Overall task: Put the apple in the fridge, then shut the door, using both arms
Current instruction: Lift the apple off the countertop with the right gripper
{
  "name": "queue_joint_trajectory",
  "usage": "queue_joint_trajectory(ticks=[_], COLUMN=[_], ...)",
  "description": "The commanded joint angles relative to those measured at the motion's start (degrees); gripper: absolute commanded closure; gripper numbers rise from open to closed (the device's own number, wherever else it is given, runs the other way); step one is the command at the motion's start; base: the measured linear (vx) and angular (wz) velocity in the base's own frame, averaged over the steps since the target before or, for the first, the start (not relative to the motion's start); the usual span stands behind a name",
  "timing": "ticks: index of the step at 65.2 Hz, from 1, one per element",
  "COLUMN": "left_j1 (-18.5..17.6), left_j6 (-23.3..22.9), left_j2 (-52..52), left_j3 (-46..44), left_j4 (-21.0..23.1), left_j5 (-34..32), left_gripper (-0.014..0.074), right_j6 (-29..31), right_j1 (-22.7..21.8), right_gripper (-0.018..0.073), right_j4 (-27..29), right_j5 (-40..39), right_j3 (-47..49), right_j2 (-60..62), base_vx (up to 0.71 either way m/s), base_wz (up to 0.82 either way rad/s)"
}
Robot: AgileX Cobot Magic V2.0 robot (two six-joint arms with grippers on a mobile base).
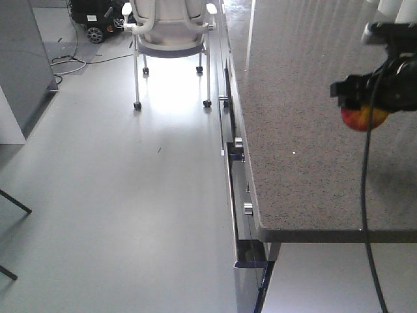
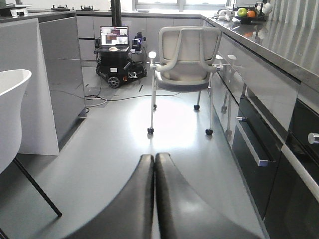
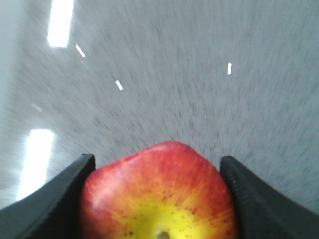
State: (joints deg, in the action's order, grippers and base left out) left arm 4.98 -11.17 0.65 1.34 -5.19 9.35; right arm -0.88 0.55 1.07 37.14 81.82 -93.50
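Speckled countertop [image 1: 306, 130], right claw [image 3: 157, 164] clasping apple [image 3: 159, 199], stem dimple [image 3: 160, 234] wrist-view only

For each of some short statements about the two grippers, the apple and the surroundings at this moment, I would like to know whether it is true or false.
1. The right gripper is shut on the apple. True.
2. The apple is plain green. False: it is red with a yellow patch around the stem dimple.
3. A wheeled chair stands ahead of the left gripper. True.
4. The left gripper is wide open. False: its fingers are pressed together with nothing between them.
5. The apple is held over the chair. False: it is held over the speckled countertop.
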Motion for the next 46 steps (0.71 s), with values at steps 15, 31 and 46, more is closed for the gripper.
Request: queue_joint_trajectory(ticks=[15,31,46], left_j1=[-0.5,-0.5,-0.5], left_j6=[-0.5,-0.5,-0.5], left_j2=[0.8,0.8,0.8], left_j3=[-1.0,-1.0,-1.0], left_j4=[0.0,0.0,0.0], left_j5=[-3.9,-3.9,-3.9], left_gripper=[0.0603,0.0603,0.0603], right_j6=[9.6,10.0,10.0], right_j1=[0.0,0.0,0.0], right_gripper=[0.043,0.0429,0.0429], right_j4=[13.7,15.3,15.3], right_j5=[-2.1,0.1,2.8], right_j3=[2.1,2.1,2.1], right_j2=[26.8,40.8,44.8], base_vx=[0.0,0.0,0.0], base_wz=[0.0,0.0,0.0])
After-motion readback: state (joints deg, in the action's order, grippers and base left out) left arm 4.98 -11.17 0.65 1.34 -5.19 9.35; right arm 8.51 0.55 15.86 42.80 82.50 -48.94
